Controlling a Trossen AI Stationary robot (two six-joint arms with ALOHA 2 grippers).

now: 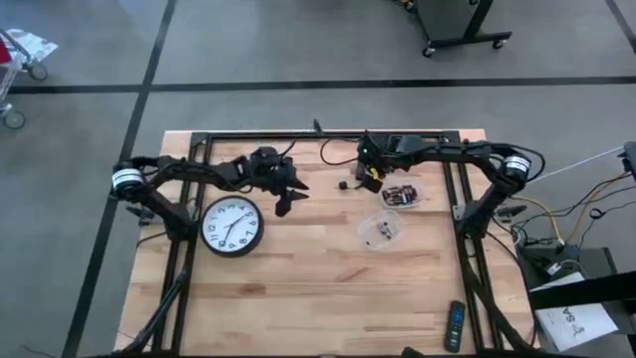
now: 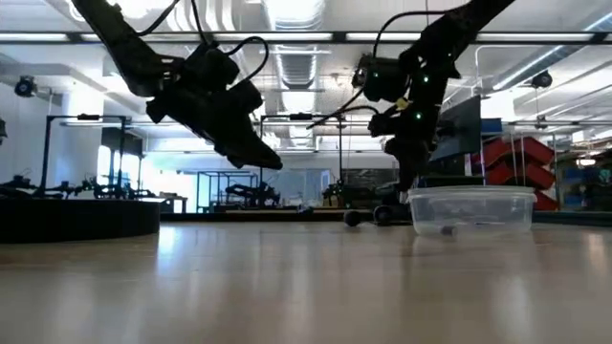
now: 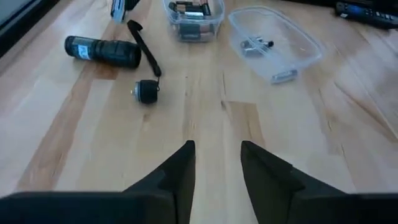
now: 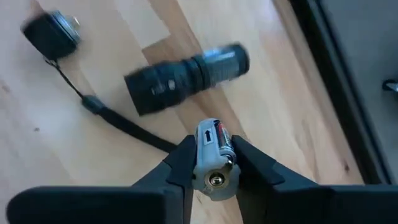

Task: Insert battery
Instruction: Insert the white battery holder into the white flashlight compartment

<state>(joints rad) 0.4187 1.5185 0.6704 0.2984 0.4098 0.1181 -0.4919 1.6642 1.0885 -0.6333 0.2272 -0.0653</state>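
The right gripper (image 4: pixel 213 163) pinches a battery (image 4: pixel 212 155) holder between its fingers, hanging above the flashlight (image 4: pixel 186 78) that lies on the table (image 1: pixel 318 298) near the far edge. The holder is grey with a battery showing in its slot, and an arrow mark shows on its side; other printing there cannot be read. The flashlight is black, its open end away from the gripper, with faint pale lettering on its barrel too small to read. A strap (image 4: pixel 118 124) runs from it toward the cap (image 4: pixel 53 34), which lies apart on the wood. The left gripper (image 3: pixel 217 165) hovers above the table beside the clock (image 1: pixel 232 226), its jaws narrowly parted and holding nothing. The clock lies face up, white with black numerals. Just beside the flashlight sits a small tub (image 1: pixel 401 195) with batteries in it, and nearer the table's middle a clear tray (image 1: pixel 382 229) holding a few small parts. A remote (image 1: pixel 454 325) lies at the near right edge. No brand name is readable in any view.
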